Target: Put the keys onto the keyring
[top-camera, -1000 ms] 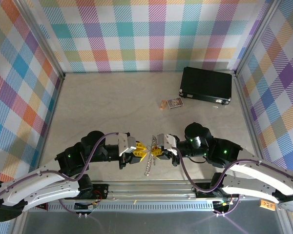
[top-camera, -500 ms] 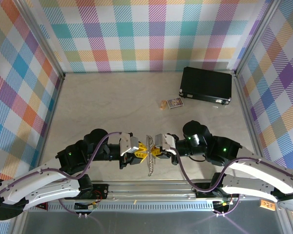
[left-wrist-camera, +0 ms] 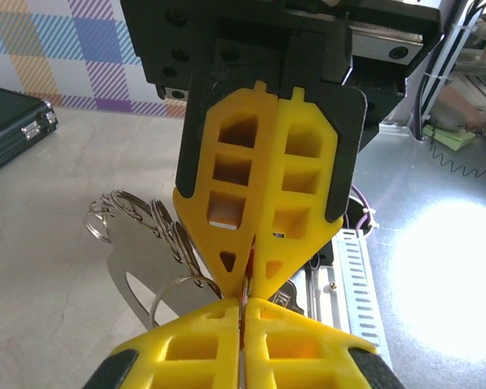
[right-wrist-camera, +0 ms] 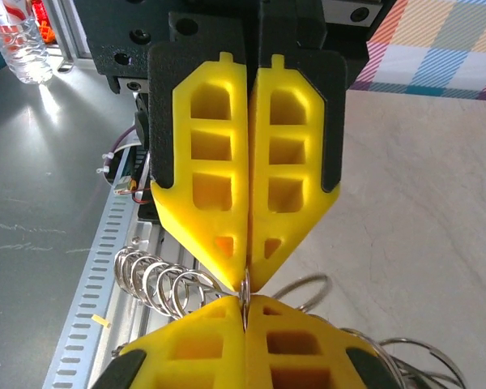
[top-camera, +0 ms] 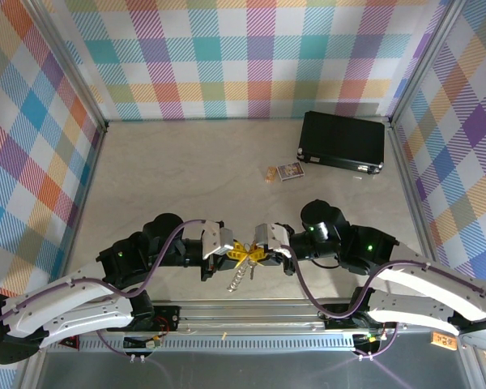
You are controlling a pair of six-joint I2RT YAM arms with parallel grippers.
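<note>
Yellow plastic fingers of the left gripper (top-camera: 240, 252) and the right gripper (top-camera: 252, 254) meet tip against tip high above the near part of the table (top-camera: 178, 178). Both claws are nearly shut, each pair of fingers close together with hardly a gap. The keyring (top-camera: 238, 277), a bunch of silver wire loops, hangs from this meeting point and leans toward the left arm. In the right wrist view a thin wire comes out exactly from between the right gripper's tips, so it grasps the keyring; what the left gripper pinches I cannot tell. Farther on the table lies a small printed card (top-camera: 291, 170), and beyond it, near the far right corner, a black case (top-camera: 343, 140).
</note>
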